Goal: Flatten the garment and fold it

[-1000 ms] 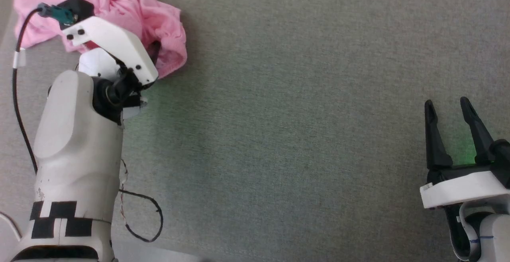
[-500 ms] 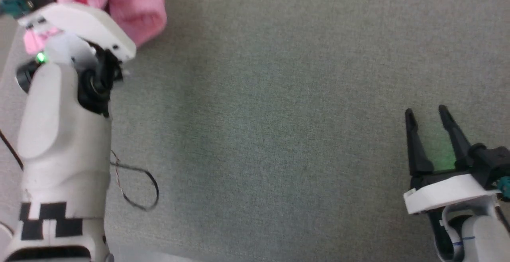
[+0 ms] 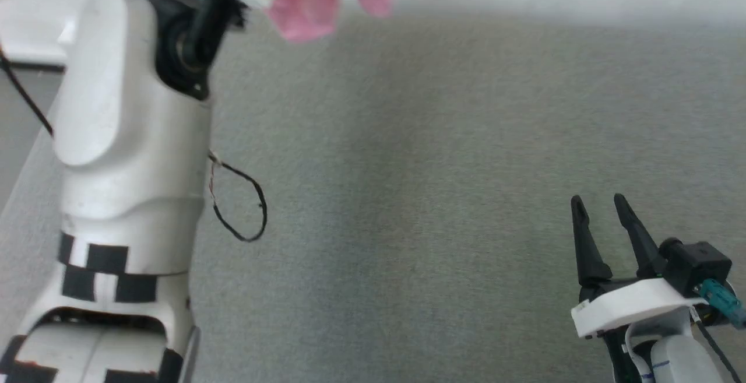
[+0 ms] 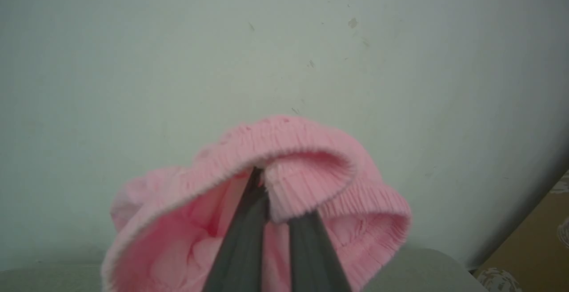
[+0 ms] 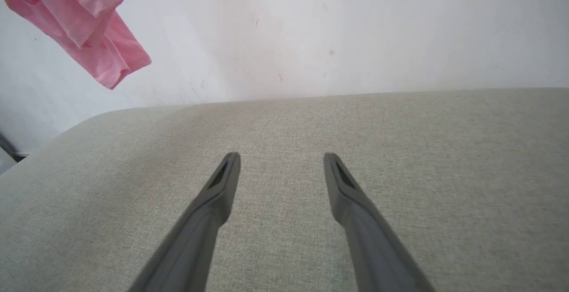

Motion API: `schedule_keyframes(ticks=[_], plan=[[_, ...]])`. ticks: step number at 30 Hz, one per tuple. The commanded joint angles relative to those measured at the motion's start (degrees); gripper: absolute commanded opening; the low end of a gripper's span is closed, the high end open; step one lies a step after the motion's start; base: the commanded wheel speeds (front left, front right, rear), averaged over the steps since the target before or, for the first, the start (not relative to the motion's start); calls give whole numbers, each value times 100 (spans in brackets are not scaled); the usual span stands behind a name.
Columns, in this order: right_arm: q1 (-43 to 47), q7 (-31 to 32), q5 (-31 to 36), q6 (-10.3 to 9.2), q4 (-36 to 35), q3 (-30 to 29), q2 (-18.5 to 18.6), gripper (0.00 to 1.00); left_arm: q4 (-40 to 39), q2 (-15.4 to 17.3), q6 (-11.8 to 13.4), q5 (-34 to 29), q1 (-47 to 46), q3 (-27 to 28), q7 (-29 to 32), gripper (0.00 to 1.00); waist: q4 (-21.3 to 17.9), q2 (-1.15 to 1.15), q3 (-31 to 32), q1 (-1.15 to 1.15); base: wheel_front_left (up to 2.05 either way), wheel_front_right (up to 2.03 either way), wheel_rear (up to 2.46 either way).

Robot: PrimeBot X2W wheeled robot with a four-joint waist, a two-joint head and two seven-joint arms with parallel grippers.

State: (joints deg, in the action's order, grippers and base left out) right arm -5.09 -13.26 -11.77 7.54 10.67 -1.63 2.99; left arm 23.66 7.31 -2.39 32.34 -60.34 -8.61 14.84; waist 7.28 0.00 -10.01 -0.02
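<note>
I'm seeing the left end effector [image 4: 262, 177] pinching the garment [image 4: 320, 181] by its ruffled elastic rim. The two fingers are closing together on the fold, and the rest of the pink cloth is bunching below them. In the right wrist view the garment [image 5: 89, 38] is hanging above the counter [image 5: 284, 247] in front of the pale wall [image 5: 355, 25]. Its lower edge is dangling free above the counter's rounded far left corner. The right end effector [image 3: 595, 203] is standing open and carrying nothing, hovering low over the grey cloth surface at the near right. A wide stretch of bare counter is lying between the two arms. Its far edge is running straight along the foot of the wall. A thin black cable loop [image 3: 245, 220] is hanging off the left forearm over the counter.
</note>
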Motion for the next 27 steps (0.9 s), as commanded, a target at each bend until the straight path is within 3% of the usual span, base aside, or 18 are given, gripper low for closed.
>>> schedule_keyframes(ticks=[1, 6, 11, 14, 19, 20, 21, 27], plan=[[54, -35, -37, -5, 25, -2, -10, 100, 26, -26, -28, 38, 73, -20, 21, 0, -548, 0, 536, 2, 0, 0, 0], [171, -104, -158, -5, 198, -18, -10, 100, 211, -299, -128, 309, 759, -399, 257, 0, -789, 0, 640, 2, 0, 0, 0], [291, -142, -225, -5, 335, -74, -11, 100, 633, -420, -164, 379, 1760, -1195, 400, 0, -928, 0, 627, 2, 0, 0, 0], [306, -154, -215, -5, 368, -97, -11, 100, 972, -437, -111, 510, 2332, -1653, 473, 0, -1019, 0, 605, 2, 0, 0, 0], [307, -165, -200, -5, 376, -171, -11, 100, 1084, -441, 109, 1290, 2939, -2490, 627, 0, -1045, 0, 570, 2, 0, 0, 0], [314, -166, -201, -5, 378, -192, -11, 100, 1053, -442, 194, 1489, 2991, -2590, 639, 42, -1016, 0, 572, 2, 0, 0, 0], [324, -167, -204, -5, 385, -205, -11, 100, 1003, -442, 246, 1656, 3008, -2696, 652, 100, -979, 0, 578, 2, 0, 0, 0], [423, -172, -255, -5, 436, -280, -11, 100, 544, -442, 497, 2213, 2753, -2731, 108, 100, -684, 0, 721, 2, 0, 0, 0]])
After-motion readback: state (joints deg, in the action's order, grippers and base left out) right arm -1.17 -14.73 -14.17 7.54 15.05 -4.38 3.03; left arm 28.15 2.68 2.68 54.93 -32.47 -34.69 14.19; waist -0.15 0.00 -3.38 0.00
